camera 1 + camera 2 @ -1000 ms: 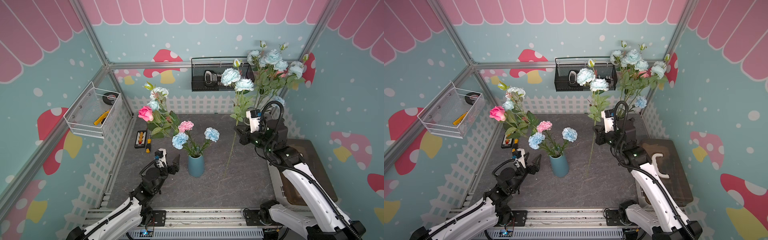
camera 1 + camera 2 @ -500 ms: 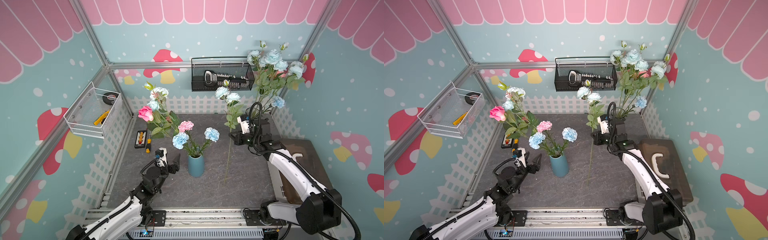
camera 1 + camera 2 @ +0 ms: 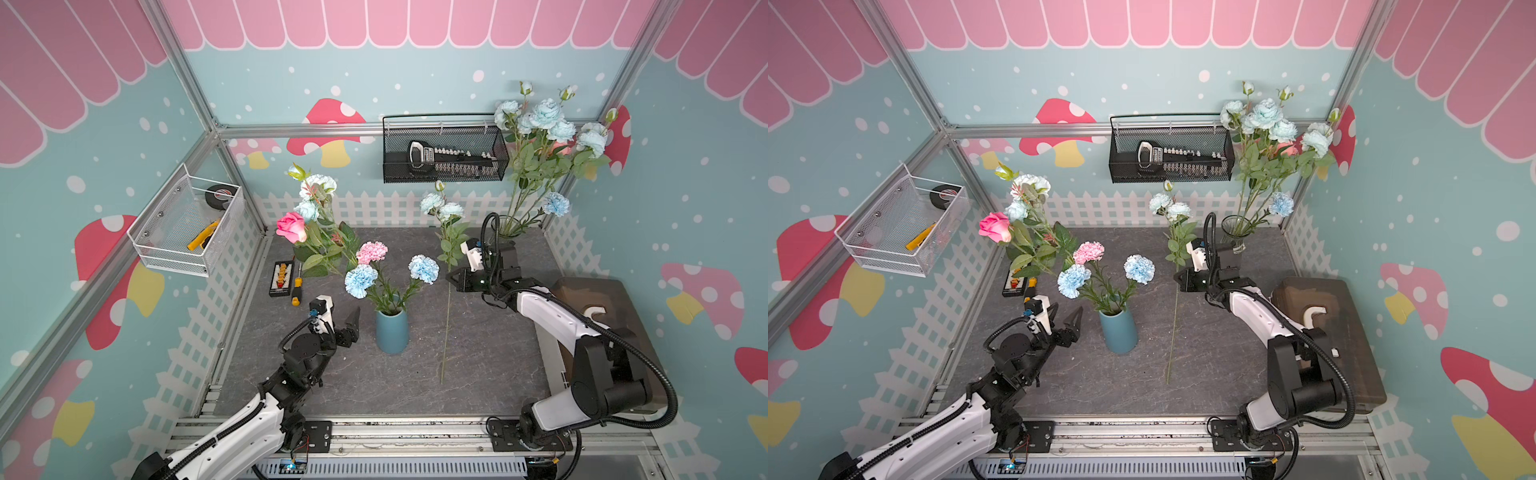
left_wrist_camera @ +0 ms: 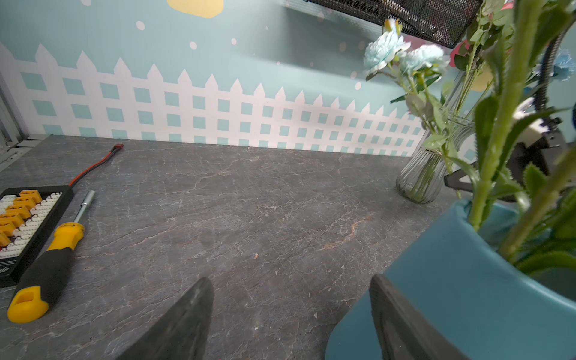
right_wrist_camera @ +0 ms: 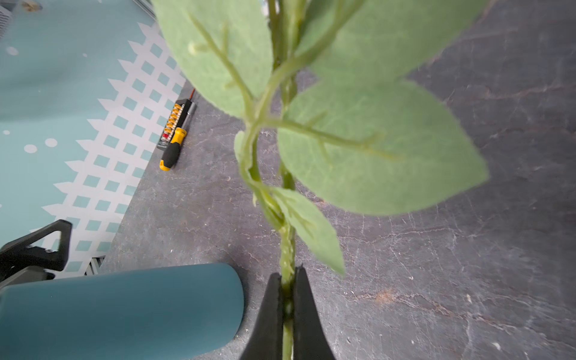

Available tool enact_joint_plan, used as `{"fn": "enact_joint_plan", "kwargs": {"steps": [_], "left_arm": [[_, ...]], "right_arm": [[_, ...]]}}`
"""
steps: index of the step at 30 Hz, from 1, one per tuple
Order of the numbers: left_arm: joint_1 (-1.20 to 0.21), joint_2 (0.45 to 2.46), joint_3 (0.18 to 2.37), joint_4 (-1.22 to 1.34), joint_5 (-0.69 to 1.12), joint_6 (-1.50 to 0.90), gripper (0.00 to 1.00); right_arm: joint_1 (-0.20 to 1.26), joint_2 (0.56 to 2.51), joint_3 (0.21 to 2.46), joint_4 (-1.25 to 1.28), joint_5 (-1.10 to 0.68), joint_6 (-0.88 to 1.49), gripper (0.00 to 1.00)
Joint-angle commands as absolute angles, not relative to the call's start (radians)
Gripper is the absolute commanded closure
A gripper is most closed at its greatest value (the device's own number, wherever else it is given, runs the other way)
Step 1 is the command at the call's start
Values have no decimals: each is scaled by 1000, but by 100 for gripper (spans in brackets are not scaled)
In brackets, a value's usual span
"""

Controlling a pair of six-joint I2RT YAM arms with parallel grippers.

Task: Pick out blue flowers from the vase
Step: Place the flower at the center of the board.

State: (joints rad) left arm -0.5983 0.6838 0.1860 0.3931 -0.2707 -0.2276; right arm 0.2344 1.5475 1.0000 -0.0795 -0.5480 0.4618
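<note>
Right gripper [image 5: 288, 277] pinches a pale-blue ruffled flower [image 3: 440, 206] by its stem. Left gripper [image 4: 290, 282] gapes beside the teal vase [image 3: 391, 332].

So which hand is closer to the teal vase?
Left. The left hand, open, sits just beside the teal vase; the right hand is farther off on its other side, shut on a blue flower.

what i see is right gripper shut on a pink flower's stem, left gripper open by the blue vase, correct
No: the right gripper is shut on a pale blue flower, not pink, in both top views; left gripper open by the blue vase.
</note>
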Motion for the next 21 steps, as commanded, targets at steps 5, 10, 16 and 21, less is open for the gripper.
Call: {"fn": "enact_joint_plan", "kwargs": {"steps": [5, 10, 16, 21], "left_arm": [[-603, 686, 207, 398, -279, -224, 21], [-604, 684, 206, 397, -281, -224, 21], [-603, 684, 207, 398, -281, -225, 21], [-604, 687, 209, 397, -281, -225, 21]], "right_arm": [[229, 1653, 1025, -25, -564, 503, 100], [229, 1710, 1037, -21, -552, 499, 100], [229, 1796, 1058, 3, -577, 508, 100], [229, 1850, 1080, 16, -574, 515, 100]]}}
